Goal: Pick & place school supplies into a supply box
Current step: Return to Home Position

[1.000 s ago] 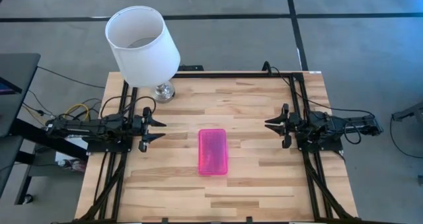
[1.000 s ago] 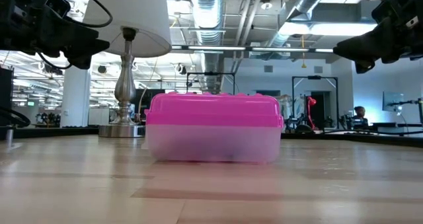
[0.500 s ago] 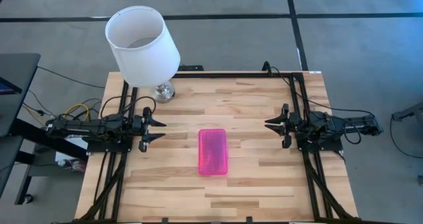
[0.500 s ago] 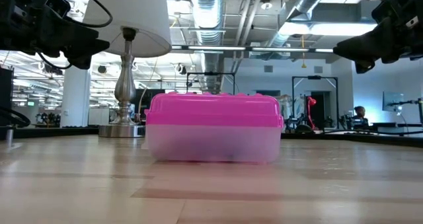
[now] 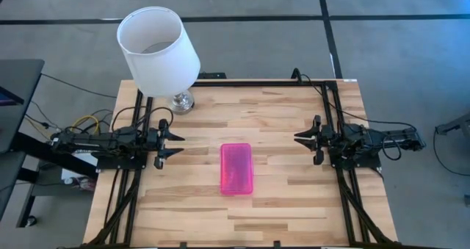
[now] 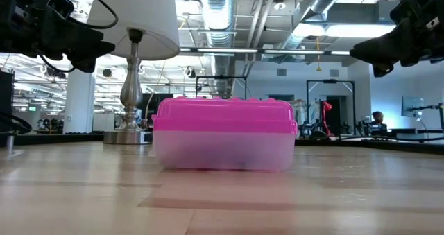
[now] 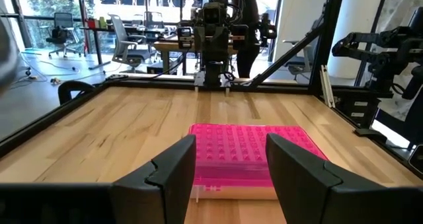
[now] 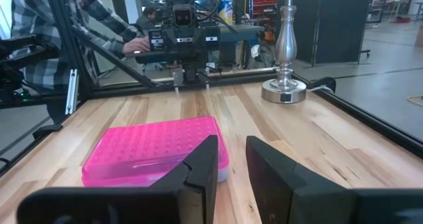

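Observation:
The supply box [image 5: 236,168], clear plastic with a closed pink ribbed lid, rests flat on its bottom at the middle of the wooden table [image 5: 279,117], seen also in the low view [image 6: 223,134]. No school supplies show outside it. My left gripper [image 5: 181,145] hangs level at the table's left edge, open, pointing at the box [image 7: 301,141] from a distance. My right gripper [image 5: 297,139] hangs level at the right edge, its fingers a narrow gap apart with nothing between them, facing the box [image 8: 152,151].
A lamp with a white shade [image 5: 158,51] and a metal foot [image 5: 182,100] stands at the table's far left corner. Black frame rails [image 5: 334,109] run along the table's edges. A person's plaid sleeve [image 8: 39,26] shows beyond the left arm.

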`<state>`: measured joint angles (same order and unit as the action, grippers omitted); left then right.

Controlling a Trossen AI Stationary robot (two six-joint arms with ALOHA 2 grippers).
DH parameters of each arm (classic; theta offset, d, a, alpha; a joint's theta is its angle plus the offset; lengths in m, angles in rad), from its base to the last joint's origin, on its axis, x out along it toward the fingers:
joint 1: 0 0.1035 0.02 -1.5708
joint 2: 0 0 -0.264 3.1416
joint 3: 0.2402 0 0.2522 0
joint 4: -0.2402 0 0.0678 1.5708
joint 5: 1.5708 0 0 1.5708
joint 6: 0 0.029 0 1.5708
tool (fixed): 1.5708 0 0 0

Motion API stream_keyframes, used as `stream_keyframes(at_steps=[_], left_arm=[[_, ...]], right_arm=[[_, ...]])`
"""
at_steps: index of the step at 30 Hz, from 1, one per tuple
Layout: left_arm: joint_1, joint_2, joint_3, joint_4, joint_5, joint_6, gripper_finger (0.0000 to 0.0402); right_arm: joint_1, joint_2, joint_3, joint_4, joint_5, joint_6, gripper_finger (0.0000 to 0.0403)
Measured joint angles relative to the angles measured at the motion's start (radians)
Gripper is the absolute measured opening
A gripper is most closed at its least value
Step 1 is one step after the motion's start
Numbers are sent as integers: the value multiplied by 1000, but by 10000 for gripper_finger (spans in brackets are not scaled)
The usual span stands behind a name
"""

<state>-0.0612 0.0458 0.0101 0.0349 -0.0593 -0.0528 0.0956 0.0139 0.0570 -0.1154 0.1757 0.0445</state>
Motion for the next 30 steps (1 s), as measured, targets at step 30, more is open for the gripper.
stream_keyframes(at_steps=[30], left_arm=[[0, 0, 0, 0, 0, 5, 178]], right_arm=[[0, 0, 0, 0, 0, 0, 75]])
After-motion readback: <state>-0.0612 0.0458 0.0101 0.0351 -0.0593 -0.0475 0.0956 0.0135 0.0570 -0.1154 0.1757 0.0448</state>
